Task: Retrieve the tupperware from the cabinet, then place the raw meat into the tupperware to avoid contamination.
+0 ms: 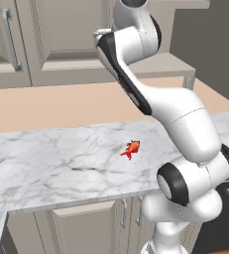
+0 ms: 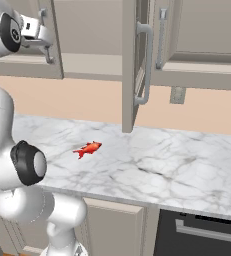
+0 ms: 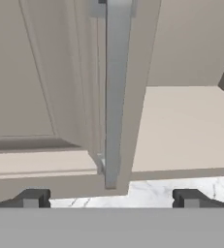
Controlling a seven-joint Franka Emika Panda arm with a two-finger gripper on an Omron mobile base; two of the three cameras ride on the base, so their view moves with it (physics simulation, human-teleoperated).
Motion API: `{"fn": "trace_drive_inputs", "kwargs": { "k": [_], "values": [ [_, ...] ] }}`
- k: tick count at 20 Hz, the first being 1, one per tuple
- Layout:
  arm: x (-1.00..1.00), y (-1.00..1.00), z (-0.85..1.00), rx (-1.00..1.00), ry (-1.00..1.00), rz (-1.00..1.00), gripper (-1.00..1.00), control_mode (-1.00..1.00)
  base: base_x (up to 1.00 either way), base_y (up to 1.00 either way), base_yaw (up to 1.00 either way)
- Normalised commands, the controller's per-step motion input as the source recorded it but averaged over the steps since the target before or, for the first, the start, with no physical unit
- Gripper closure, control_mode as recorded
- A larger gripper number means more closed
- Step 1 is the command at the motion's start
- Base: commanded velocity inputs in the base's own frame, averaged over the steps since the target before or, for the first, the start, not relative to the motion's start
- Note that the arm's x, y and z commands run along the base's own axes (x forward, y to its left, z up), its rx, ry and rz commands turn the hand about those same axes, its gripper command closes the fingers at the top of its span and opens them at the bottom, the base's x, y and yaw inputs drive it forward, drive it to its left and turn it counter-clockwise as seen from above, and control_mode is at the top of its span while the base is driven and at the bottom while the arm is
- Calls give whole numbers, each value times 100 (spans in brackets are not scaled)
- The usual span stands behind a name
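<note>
Marble, white with grey veins, makes up the surface (image 1: 61,163) I am looking down on, and the raw meat (image 1: 131,148), a small red-orange fish shape with a tail fin, lies flat on it near the middle, well apart from everything else. From my right base camera I see the same piece at mid-surface, left of a cabinet door (image 2: 130,65) that stands swung out edge-on toward me, its long metal bar handle (image 2: 146,62) running down its face. The cabinet (image 1: 51,39) itself is beige-grey with panelled doors and hangs above a peach-coloured wall strip. My arm rises up and bends toward that cabinet, so the hand is high, at cabinet level. In the hand camera the jaws stand wide apart, the gripper (image 3: 111,198) holding nothing, with each dark fingertip (image 3: 32,198) low in the picture on either side of the door's edge and the bar handle between them but farther off. To the right of that door edge I see the plain inner shelf (image 3: 186,126), pale and bare where it shows. I cannot make out the tupperware from any camera. Below the surface are shorter base cabinet doors (image 1: 81,228) with small handles.
</note>
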Motion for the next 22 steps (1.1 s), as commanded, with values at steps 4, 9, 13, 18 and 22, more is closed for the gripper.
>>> {"fn": "trace_drive_inputs", "kwargs": {
  "k": [4,9,13,18,22],
  "values": [
    [39,-6,-24,0,-5,0,-100,-100,0,0,0],
    [41,-2,-26,0,-5,-2,-100,-100,0,0,0],
    [35,0,-26,0,-4,-1,-100,-100,0,0,0],
    [36,-8,-25,0,0,-4,-100,-100,0,0,0],
    [21,-8,-19,0,-3,-1,-100,-100,0,0,0]
  ]
}}
